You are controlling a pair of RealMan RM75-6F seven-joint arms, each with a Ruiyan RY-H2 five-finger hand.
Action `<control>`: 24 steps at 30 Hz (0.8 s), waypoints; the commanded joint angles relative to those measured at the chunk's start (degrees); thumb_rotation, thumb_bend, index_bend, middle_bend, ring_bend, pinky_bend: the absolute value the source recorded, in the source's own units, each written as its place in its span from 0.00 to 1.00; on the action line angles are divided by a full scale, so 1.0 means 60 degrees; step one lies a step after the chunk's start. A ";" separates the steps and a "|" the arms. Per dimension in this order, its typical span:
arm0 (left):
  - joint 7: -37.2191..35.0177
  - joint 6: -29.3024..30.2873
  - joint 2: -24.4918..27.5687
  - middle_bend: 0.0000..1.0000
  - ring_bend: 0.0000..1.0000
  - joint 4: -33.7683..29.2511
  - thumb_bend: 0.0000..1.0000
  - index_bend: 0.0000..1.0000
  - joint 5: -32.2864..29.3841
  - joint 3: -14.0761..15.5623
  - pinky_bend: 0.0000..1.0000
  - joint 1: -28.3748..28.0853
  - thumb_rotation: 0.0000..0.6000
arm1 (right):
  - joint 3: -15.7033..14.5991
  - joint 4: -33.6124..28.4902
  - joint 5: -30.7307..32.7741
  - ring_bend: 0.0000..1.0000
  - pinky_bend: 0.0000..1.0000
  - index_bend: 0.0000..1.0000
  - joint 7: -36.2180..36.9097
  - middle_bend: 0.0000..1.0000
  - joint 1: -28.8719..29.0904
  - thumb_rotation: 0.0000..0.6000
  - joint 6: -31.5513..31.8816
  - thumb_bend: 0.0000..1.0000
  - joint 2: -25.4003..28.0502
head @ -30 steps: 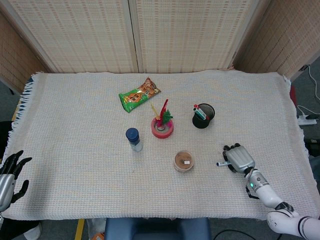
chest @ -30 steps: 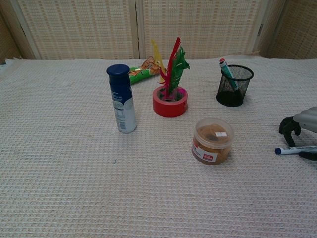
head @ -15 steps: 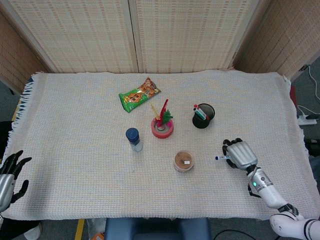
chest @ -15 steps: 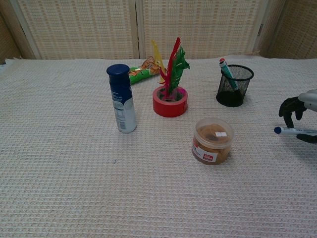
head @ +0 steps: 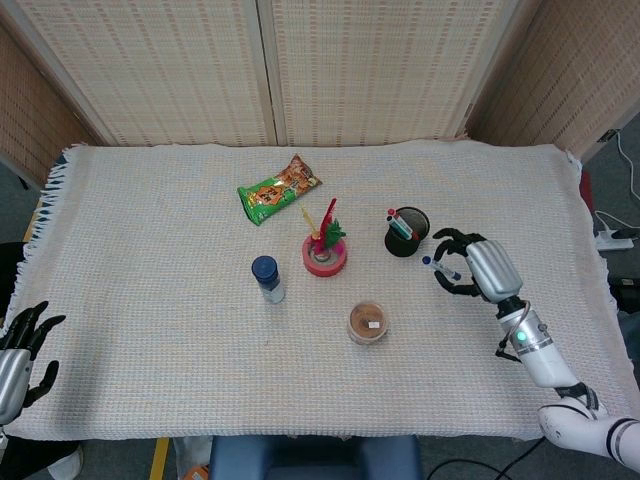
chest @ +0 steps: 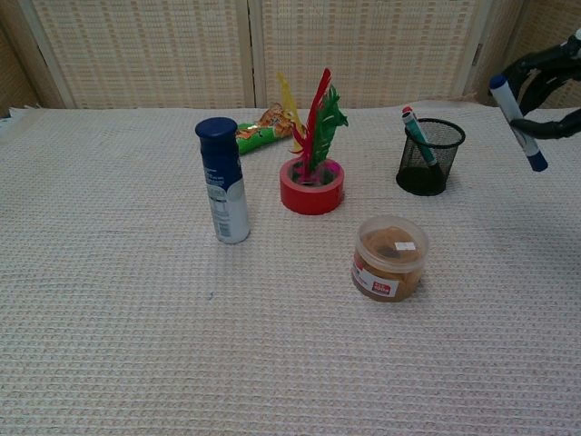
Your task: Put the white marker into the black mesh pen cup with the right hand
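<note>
My right hand (head: 474, 266) holds the white marker (chest: 517, 121), which has blue ends, tilted in the air to the right of the black mesh pen cup (chest: 428, 155). In the head view the marker (head: 441, 270) points toward the cup (head: 406, 231) and stops just short of its rim. A green marker and a red marker stand inside the cup. The right hand (chest: 548, 71) shows at the top right edge of the chest view. My left hand (head: 22, 350) hangs open off the table's front left corner.
A red tape roll with feathers (chest: 312, 182) stands left of the cup. A brown-filled plastic tub (chest: 388, 258) sits in front of it. A blue-capped bottle (chest: 221, 180) and a green snack bag (head: 277, 187) lie further left.
The right hand lifted the marker off the cloth and carried it up and toward the cup, tilting it. The left hand stayed still.
</note>
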 commanded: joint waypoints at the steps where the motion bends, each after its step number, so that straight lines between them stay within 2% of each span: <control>1: -0.0001 0.0014 0.0004 0.01 0.00 -0.0001 0.42 0.19 -0.0010 -0.0008 0.28 0.0006 1.00 | 0.1124 0.1857 -0.0165 0.42 0.35 0.57 0.3424 0.28 0.0648 1.00 0.1010 0.36 -0.1275; 5: -0.0024 0.0007 0.0004 0.01 0.00 0.0026 0.42 0.19 -0.0083 -0.0033 0.28 0.0015 1.00 | 0.1508 0.3003 0.0168 0.42 0.36 0.60 0.4754 0.28 0.1099 1.00 0.0843 0.37 -0.1969; 9: -0.0020 -0.0084 -0.0018 0.01 0.00 0.0079 0.42 0.19 -0.0206 -0.0066 0.28 -0.0012 1.00 | 0.1600 0.4298 0.0403 0.42 0.36 0.60 0.5458 0.28 0.1512 1.00 0.0406 0.37 -0.2587; 16: 0.0020 -0.0298 -0.0086 0.01 0.00 0.0202 0.42 0.19 -0.0488 -0.0140 0.28 -0.0079 1.00 | 0.1426 0.6641 0.0613 0.42 0.36 0.60 0.6575 0.28 0.2100 1.00 -0.0590 0.37 -0.3601; 24: 0.0013 -0.0541 -0.0146 0.01 0.00 0.0343 0.42 0.19 -0.0796 -0.0210 0.28 -0.0146 1.00 | 0.0986 0.8508 0.0531 0.42 0.36 0.60 0.7465 0.28 0.2407 1.00 -0.1324 0.37 -0.4560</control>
